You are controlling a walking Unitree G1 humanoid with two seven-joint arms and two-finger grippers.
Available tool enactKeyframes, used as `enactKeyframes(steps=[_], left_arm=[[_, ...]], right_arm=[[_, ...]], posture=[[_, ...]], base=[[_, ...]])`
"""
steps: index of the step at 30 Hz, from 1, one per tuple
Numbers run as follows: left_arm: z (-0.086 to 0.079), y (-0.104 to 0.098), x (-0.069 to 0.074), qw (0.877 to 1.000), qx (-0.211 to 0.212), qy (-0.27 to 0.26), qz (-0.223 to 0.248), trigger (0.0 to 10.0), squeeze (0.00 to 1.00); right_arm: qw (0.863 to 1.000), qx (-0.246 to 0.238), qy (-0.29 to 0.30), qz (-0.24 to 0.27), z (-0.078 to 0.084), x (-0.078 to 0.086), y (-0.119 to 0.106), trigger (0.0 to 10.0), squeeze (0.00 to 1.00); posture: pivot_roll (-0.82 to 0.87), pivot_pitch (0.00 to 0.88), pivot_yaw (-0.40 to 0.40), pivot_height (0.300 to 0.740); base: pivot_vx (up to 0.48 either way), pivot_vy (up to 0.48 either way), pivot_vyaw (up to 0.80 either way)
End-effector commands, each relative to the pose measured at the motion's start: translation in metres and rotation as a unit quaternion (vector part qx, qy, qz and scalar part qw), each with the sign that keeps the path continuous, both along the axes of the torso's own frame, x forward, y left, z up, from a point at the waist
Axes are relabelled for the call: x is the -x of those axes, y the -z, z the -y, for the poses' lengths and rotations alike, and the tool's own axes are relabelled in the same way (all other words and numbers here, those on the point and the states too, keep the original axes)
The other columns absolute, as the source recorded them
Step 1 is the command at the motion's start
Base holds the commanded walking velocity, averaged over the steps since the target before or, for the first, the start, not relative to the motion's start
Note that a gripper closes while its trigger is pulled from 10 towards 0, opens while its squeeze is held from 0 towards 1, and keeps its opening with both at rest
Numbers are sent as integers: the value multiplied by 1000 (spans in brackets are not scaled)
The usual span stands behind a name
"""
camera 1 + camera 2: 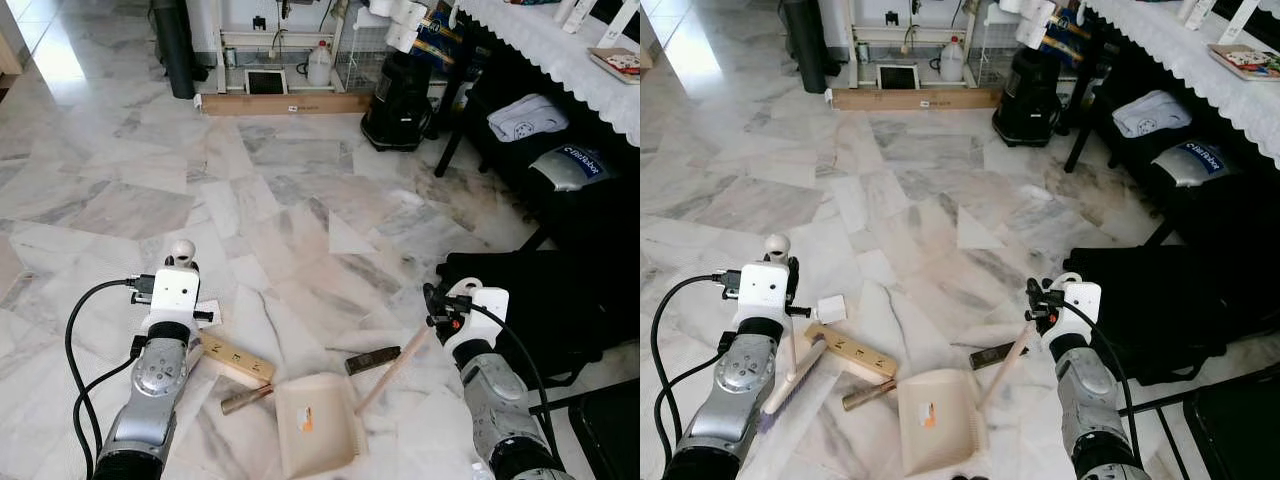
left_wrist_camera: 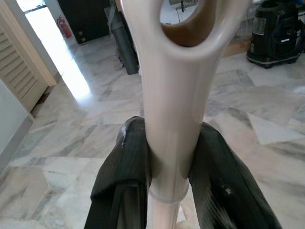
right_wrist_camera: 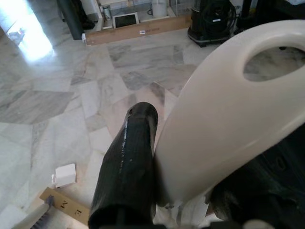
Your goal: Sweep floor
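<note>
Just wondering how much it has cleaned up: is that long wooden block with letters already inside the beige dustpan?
No, the long wooden lettered block lies on the marble floor beside the beige plastic dustpan, not in it.

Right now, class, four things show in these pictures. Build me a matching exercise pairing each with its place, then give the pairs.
1. dustpan
2. brush
3. vacuum
4. wooden block

a. standing far off by the shelves
b. handle in the left gripper
c. handle in the right gripper
d. lying beside the brush

Pairs: 1-c, 2-b, 3-a, 4-d
</note>
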State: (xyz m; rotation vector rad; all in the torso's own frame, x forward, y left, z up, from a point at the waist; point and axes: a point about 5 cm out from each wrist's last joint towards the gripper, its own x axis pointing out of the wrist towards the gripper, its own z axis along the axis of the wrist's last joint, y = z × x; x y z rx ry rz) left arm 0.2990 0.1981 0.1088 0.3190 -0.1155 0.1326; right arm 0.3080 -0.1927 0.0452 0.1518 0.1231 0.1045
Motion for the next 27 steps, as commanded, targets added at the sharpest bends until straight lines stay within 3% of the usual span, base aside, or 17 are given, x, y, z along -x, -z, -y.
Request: enactKeyframes(steps=[1,16,27], left_arm=[[1,-7,1,1000,-13,3,15,10000,0],[-2,-6,10,1000,-16,0,11,10000,0],[-1,-6,17,1000,-21,11,1,10000,0]], right_arm=[[1000,6,12,5,5,1,0,10000,0],[997,29,65,13,12,-5,-6,10000,0],[997,25,69,9,-1,-9,-5,10000,0]], posture=[[89,150,-106,740],[106,173,-103,740],[127,181,-94,740]], base=[[0,0,0],[0,0,0],[0,0,0]])
